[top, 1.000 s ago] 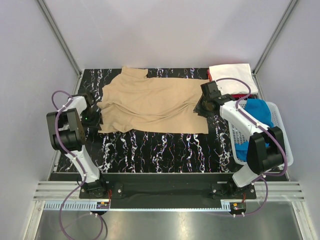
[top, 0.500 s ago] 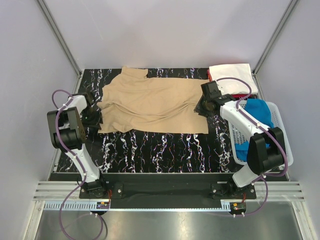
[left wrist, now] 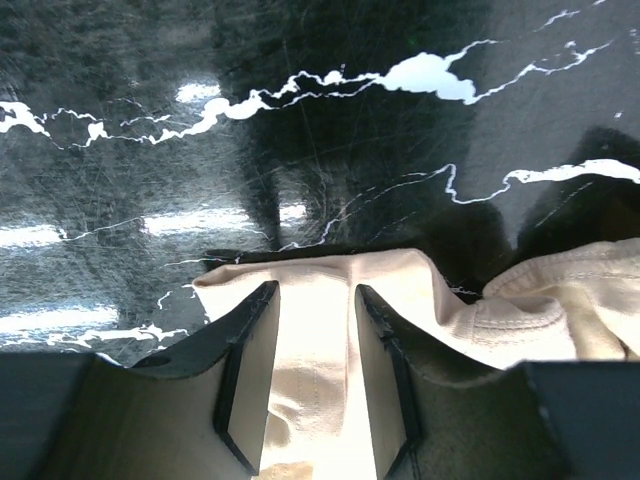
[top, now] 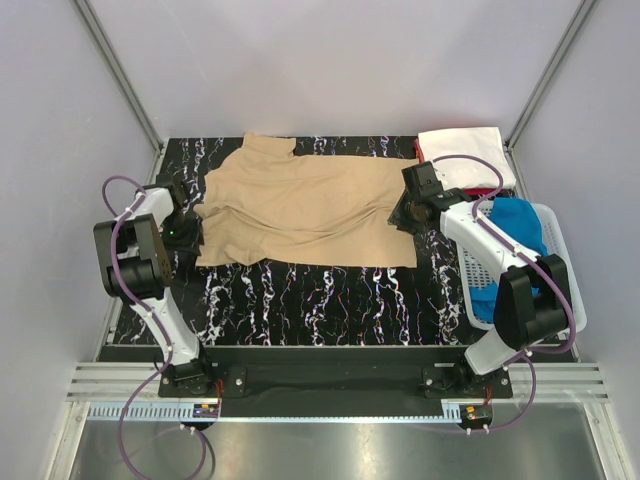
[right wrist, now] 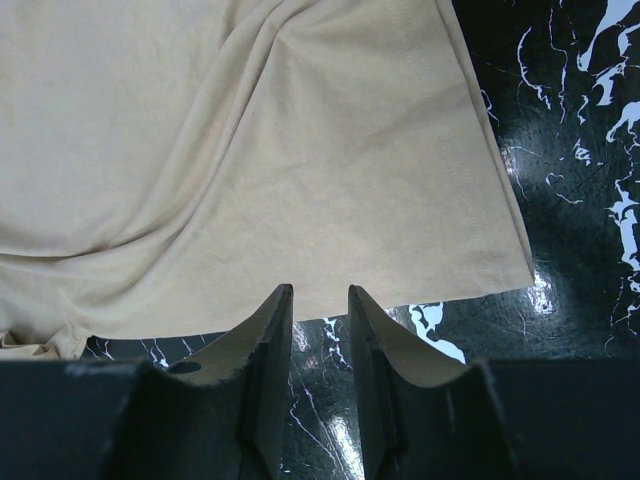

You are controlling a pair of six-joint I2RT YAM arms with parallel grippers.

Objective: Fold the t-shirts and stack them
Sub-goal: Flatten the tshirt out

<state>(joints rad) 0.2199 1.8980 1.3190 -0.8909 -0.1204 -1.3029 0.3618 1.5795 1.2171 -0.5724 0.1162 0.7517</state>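
The tan t-shirt (top: 300,205) lies spread flat across the back half of the black marbled table (top: 320,300). My left gripper (top: 190,232) is at the shirt's left edge. In the left wrist view its fingers (left wrist: 315,292) stand apart with a fold of tan cloth (left wrist: 312,350) lying between them. My right gripper (top: 400,215) is at the shirt's right edge. In the right wrist view it (right wrist: 319,292) is open and empty just short of the hem (right wrist: 420,290). A folded white t-shirt (top: 460,148) lies at the back right with a red one (top: 490,191) showing under it. The blue t-shirt (top: 515,225) is in the basket.
A white mesh basket (top: 565,270) stands at the right edge of the table, beside my right arm. Grey walls and metal frame posts close in the back and sides. The front half of the table (top: 320,300) shows bare marble.
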